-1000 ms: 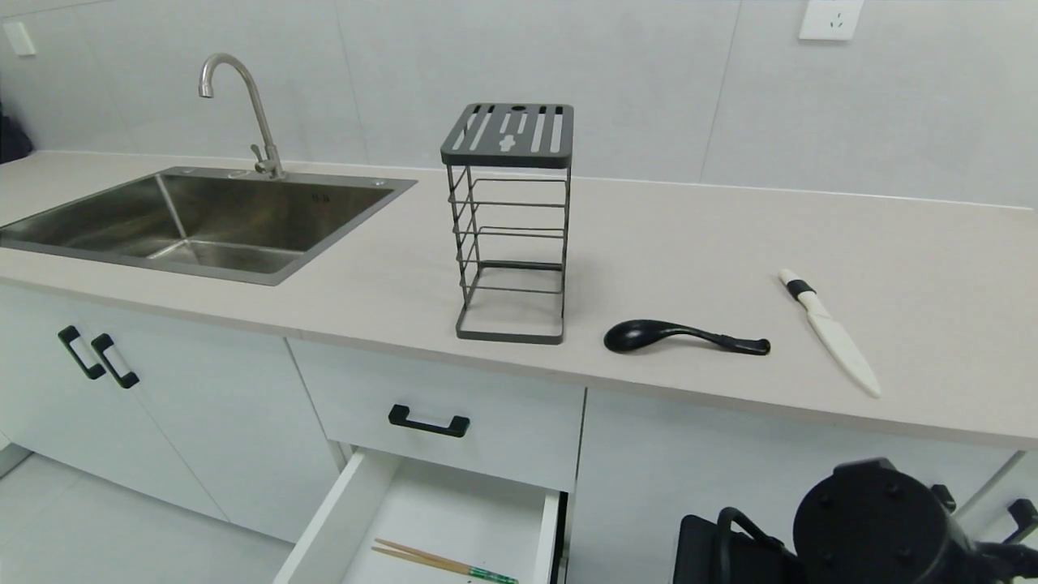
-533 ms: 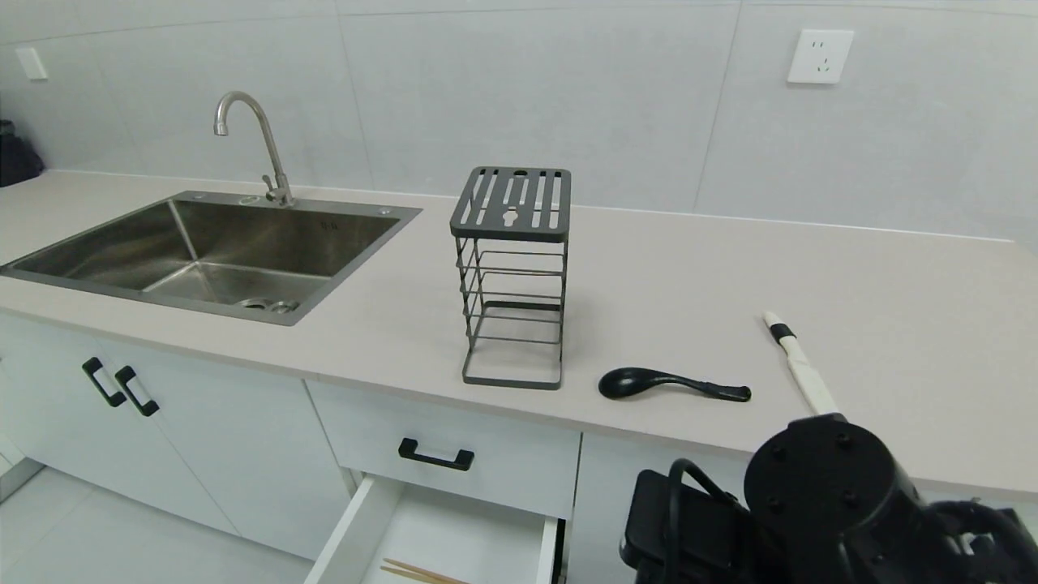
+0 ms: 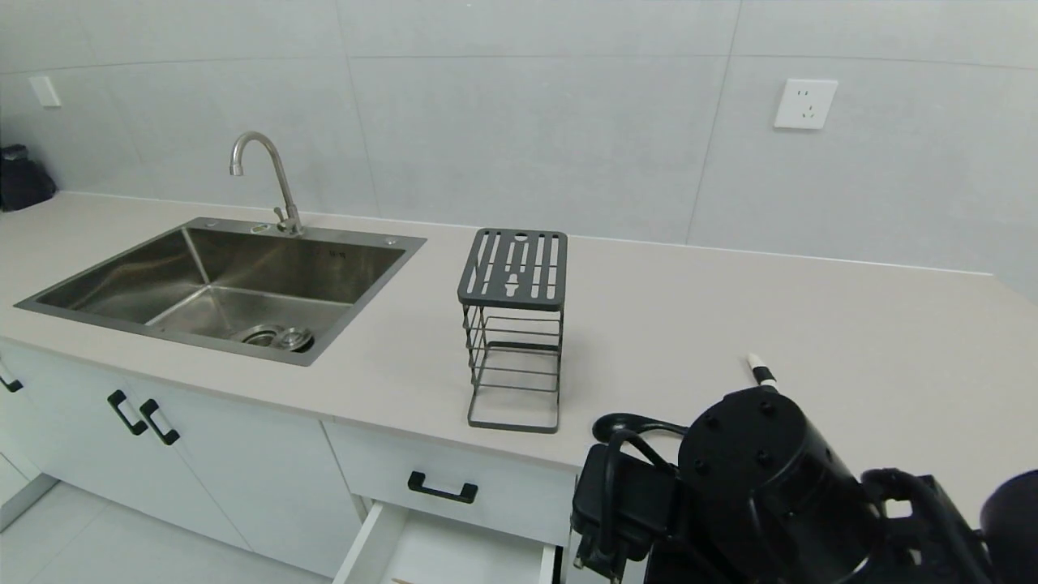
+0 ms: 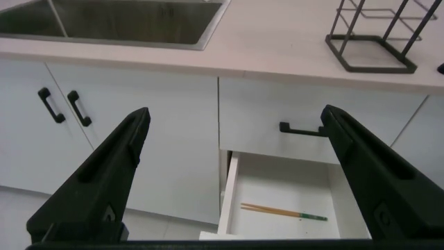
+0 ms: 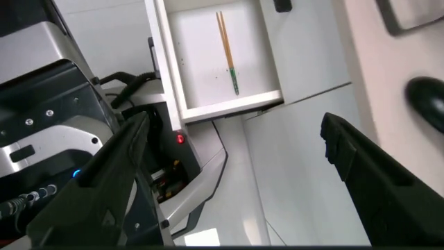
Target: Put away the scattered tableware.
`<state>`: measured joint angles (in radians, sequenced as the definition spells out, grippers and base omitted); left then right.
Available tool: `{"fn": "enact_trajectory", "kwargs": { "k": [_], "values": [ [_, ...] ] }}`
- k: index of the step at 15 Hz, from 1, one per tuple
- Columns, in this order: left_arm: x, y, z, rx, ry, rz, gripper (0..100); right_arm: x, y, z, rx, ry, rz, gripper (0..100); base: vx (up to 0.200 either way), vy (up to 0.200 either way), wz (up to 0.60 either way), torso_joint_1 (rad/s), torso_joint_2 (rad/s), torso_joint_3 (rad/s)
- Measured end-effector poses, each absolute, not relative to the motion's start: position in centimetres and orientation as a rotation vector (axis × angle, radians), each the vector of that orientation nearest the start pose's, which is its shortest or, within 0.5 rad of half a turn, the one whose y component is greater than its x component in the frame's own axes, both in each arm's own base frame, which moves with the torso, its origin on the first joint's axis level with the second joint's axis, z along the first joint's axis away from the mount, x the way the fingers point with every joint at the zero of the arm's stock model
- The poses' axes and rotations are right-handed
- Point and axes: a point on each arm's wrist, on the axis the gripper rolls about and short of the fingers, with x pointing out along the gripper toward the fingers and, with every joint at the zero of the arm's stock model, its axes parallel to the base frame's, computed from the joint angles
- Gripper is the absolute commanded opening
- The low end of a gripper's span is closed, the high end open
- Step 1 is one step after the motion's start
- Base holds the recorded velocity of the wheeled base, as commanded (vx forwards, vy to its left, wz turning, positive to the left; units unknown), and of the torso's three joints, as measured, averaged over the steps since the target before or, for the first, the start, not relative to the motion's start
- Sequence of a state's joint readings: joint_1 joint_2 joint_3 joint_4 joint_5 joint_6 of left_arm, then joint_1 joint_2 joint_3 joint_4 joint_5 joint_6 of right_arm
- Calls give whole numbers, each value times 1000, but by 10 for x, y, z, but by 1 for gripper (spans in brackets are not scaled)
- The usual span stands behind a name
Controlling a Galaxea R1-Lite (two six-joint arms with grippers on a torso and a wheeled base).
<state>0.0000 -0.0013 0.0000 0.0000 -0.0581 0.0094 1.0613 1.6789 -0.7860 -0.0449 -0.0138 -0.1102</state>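
A black spoon (image 3: pixel 623 423) lies on the countertop (image 3: pixel 714 324) right of the wire rack (image 3: pixel 512 324); my right arm (image 3: pixel 754 478) hides its handle. The spoon's bowl (image 5: pixel 427 97) lies past the counter edge in the right wrist view. A white knife (image 3: pixel 760 371) with a black band shows just its far end behind that arm. Chopsticks (image 4: pixel 281 212) lie in the open drawer (image 4: pixel 232 201) below the counter; in the right wrist view these chopsticks (image 5: pixel 227 52) lie inside the drawer (image 5: pixel 201 83). My left gripper (image 4: pixel 234 112) is open in front of the cabinets. My right gripper (image 5: pixel 234 119) hangs open right of the drawer, holding nothing.
A steel sink (image 3: pixel 219 284) with a faucet (image 3: pixel 263 178) takes up the counter's left. The shut drawer above the open one has a black handle (image 3: pixel 442 488). Cabinet doors with black handles (image 3: pixel 142 410) stand under the sink. A tiled wall with a socket (image 3: pixel 804 103) backs the counter.
The head camera has risen and tilted, so the counter sits lower in the picture. My right arm has come up in front, covering most of the spoon and knife.
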Motion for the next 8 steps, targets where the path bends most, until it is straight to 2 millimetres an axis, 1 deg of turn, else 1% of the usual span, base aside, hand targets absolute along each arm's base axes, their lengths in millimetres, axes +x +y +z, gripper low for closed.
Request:
{"fn": "enact_trajectory", "kwargs": {
  "k": [1, 3, 5, 8],
  "values": [
    [-23, -1, 75, 9, -1, -58, 100, 133, 236, 131, -551, 714, 1025, 100, 0, 0, 0, 246, -530, -276],
    [-23, -1, 75, 9, -2, -59, 100, 137, 241, 129, -552, 731, 1028, 100, 0, 0, 0, 105, -220, -110],
    [-23, -1, 75, 9, -2, -59, 100, 146, 251, 130, -541, 748, 1042, 100, 0, 0, 0, 21, -43, -21],
    [-23, -1, 75, 9, -2, -59, 100, 165, 265, 132, -534, 766, 1031, 100, 0, 0, 0, 0, 0, 0]
  ]
}}
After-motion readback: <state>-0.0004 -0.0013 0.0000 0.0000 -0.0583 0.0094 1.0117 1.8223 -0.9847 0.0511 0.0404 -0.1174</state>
